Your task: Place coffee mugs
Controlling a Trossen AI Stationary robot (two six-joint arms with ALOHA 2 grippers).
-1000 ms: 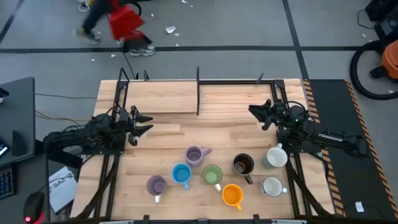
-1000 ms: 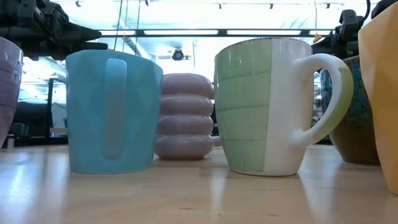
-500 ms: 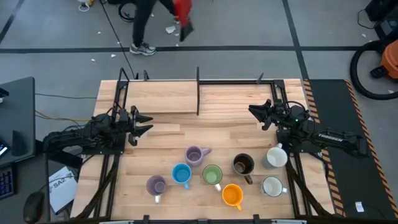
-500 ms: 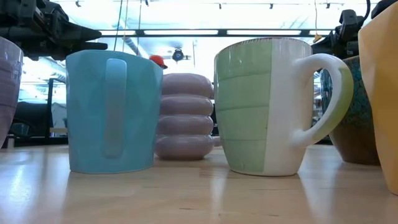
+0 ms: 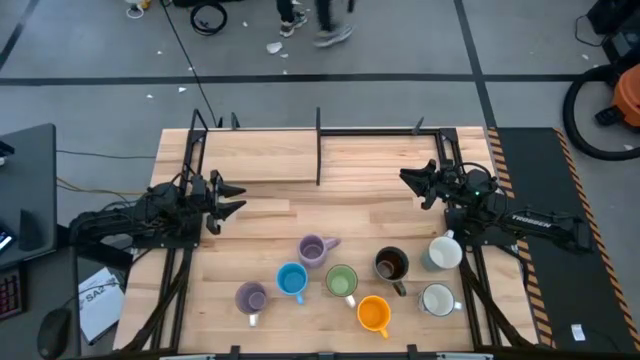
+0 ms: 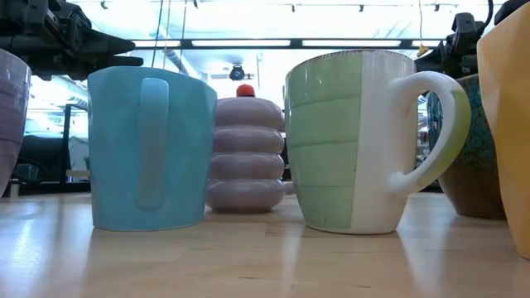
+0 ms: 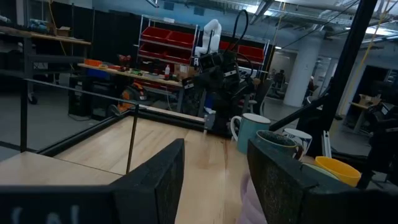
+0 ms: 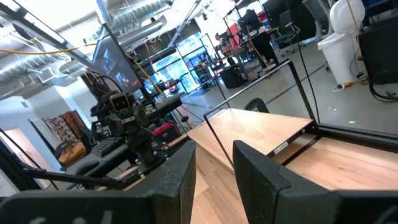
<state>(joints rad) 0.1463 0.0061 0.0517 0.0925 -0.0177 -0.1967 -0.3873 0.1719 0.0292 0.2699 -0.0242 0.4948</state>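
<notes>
Nothing on the counter (image 5: 260,150) has changed: my left fingers (image 5: 232,198) and right fingers (image 5: 410,183) stay released, empty; mugs (image 5: 341,280) remain clustered near, awaiting placement.

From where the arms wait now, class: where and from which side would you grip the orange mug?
Grip the orange mug by its rim wall, coming straight down. It stands upright, mouth open upward. The green mug sits close on one side, so set the fingers across the free sides, clear of the handle. The right gripper, open, looks nearer.
</notes>
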